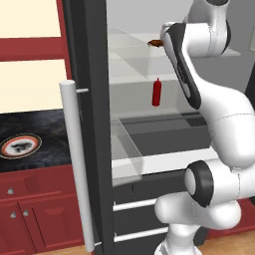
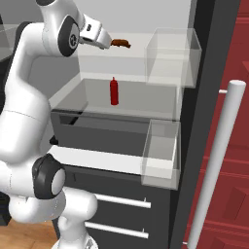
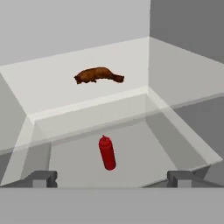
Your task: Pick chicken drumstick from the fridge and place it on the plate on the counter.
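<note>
Pale grey fridge (image 2: 209,73) interior with clear glass shelves, door swung wide. Gripper (image 3: 112,178) jaws spread fully apart, holding nothing, touching nothing, poised at the front edge of the upper shelf. Chicken drumstick (image 3: 98,75), reddish-brown, elongated and thicker at one end, lies flat on that shelf ahead of the fingertips, apart from them, with bare shelf all round. Red bottle (image 3: 106,152) stands upright one shelf below the gripper. Plate (image 1: 20,145), orange-rimmed, rests on the black marbled counter (image 1: 50,124) well off to the left.
</note>
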Tool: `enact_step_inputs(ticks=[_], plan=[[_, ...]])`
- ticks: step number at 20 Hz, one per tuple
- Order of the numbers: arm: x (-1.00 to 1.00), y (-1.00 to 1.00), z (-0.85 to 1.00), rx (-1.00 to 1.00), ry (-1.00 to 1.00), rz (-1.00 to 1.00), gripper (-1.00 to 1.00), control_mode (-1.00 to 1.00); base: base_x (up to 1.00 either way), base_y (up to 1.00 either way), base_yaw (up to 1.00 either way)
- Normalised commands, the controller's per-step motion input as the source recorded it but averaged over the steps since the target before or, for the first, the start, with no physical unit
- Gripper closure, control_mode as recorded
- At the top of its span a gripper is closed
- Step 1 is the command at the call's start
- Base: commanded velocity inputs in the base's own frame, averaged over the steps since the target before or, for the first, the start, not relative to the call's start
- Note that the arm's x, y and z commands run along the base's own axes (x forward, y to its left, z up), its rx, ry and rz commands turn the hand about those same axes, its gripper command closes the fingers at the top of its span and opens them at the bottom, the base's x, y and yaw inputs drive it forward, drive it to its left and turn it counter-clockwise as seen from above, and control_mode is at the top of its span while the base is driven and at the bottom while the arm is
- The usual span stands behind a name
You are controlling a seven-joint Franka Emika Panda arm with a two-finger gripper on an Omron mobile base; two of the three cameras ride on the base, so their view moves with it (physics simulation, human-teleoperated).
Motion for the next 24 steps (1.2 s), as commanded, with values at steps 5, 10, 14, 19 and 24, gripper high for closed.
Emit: enact_step_inputs(ticks=[5, 10, 14, 19, 24], plan=[[0.42, -0.02, -0.11, 0.01, 0.00, -0.02, -1.00, -1.00, 0.00, 0.00, 0.00], [0.42, -0.09, -0.03, 0.01, 0.01, -0.01, -1.00, -1.00, 0.00, 0.00, 0.00], [0.44, -0.09, -0.07, 0.02, 0.01, -0.02, -1.00, -1.00, 0.00, 0.00, 0.00], [0.42, -0.04, -0.01, 0.04, 0.07, -0.09, -1.00, -1.00, 0.00, 0.00, 0.00], [0.42, -0.01, 0.00, 0.05, 0.07, -0.11, -1.00, -1.00, 0.00, 0.00, 0.00]])
